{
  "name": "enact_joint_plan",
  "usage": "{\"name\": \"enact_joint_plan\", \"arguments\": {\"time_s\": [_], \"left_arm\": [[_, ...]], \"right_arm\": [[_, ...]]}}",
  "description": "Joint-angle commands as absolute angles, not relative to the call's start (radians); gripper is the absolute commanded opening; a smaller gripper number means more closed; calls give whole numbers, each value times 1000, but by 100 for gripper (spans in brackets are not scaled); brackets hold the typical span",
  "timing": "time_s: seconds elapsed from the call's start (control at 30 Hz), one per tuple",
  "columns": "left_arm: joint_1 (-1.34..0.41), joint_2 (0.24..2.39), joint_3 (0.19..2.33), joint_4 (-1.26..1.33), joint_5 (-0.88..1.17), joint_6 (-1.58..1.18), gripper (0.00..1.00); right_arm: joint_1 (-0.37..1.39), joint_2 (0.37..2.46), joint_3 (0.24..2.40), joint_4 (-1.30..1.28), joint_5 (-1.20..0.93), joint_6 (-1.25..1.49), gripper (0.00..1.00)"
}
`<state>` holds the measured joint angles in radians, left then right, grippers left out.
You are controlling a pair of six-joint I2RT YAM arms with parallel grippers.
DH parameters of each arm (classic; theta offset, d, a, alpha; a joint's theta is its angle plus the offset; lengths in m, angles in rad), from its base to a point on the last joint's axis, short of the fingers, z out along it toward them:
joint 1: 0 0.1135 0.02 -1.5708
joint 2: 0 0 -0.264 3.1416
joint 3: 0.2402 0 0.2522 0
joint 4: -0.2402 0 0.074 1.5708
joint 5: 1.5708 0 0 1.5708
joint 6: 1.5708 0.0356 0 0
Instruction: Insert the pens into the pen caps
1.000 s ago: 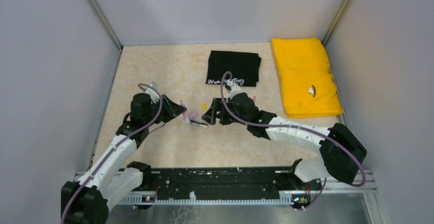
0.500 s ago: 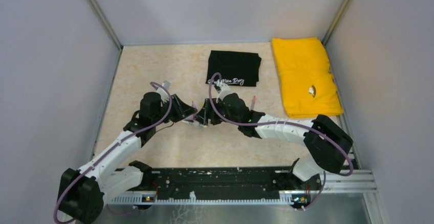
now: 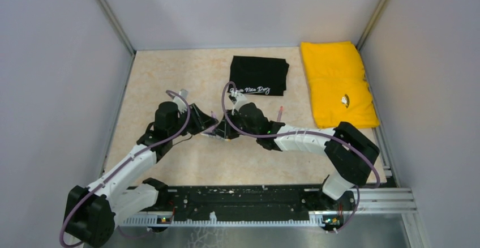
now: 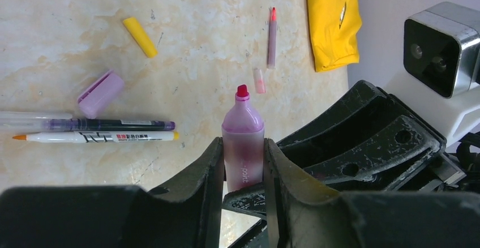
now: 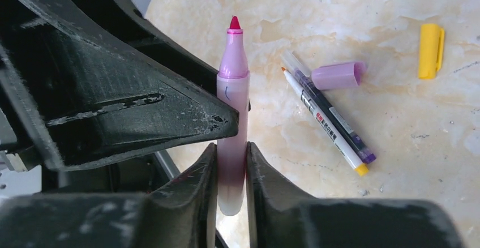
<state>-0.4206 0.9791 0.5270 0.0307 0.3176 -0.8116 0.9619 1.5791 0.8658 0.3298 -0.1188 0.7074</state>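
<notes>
**Overhead and wrist views, read from the arm bases outward.** Both arms reach inward and meet near the middle of the table (image 3: 170,163).

- **Grippers.** The left gripper (image 4: 242,146) is clamped narrow on the barrel of a pink marker (image 4: 242,118). The marker is uncapped, and its red tip points to 12 o'clock in the left wrist view. In the overhead view the right gripper (image 5: 231,149) stands at about 3 o'clock of the left one. Its fingers press both sides of the same barrel, nearer the rear end, so both grippers hold the marker.
- **Near the marker, left wrist view.** At 9 o'clock of the held marker, a white pen (image 4: 96,137) with an orange tip and a dark pen (image 4: 113,125) lie side by side on the table, touching. A purple cap (image 4: 100,86) lies just beside them at 10 o'clock.
- **Farther out.** A yellow cap (image 4: 140,37) lies alone at 11 o'clock. Just past the marker's tip, toward 1 o'clock, lies a small pinkish cap (image 4: 259,80). Just beyond that cap is a thin reddish pen (image 4: 271,38), its red tip pointing away.
- **Farthest, overhead view.** A folded black shirt (image 3: 258,73) lies at 1 o'clock of the grippers. A folded yellow cloth (image 3: 338,84) lies at 2 o'clock, along the right wall.
</notes>
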Motion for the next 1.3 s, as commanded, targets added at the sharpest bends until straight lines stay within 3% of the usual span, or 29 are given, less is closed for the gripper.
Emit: {"name": "enact_joint_plan", "arguments": {"time_s": [0.0, 0.07, 0.17, 0.3, 0.4, 0.57, 0.7, 0.93, 1.07, 1.27], "left_arm": [[-425, 953, 545, 77, 351, -820, 43], [-424, 933, 546, 93, 354, -805, 59], [-423, 881, 574, 94, 355, -753, 77], [-423, 788, 610, 94, 336, -670, 91], [-421, 729, 631, 124, 380, -617, 95], [-421, 685, 650, 275, 555, -604, 92], [-422, 714, 687, 362, 638, -642, 81], [-421, 805, 726, 520, 808, -710, 71], [-423, 832, 726, 598, 851, -750, 58], [-425, 848, 703, 655, 866, -790, 50]], "right_arm": [[969, 1565, 907, 374, -114, 684, 10], [969, 1544, 901, 370, -113, 682, 0], [966, 1489, 884, 343, -74, 682, 0], [926, 1391, 828, 372, -88, 696, 0], [875, 1300, 760, 474, -160, 717, 0], [833, 1167, 691, 656, -266, 730, 0], [834, 1119, 707, 717, -356, 712, 0], [833, 1133, 752, 812, -507, 747, 0], [834, 1158, 768, 848, -562, 771, 0], [833, 1177, 781, 865, -575, 782, 0]]}}
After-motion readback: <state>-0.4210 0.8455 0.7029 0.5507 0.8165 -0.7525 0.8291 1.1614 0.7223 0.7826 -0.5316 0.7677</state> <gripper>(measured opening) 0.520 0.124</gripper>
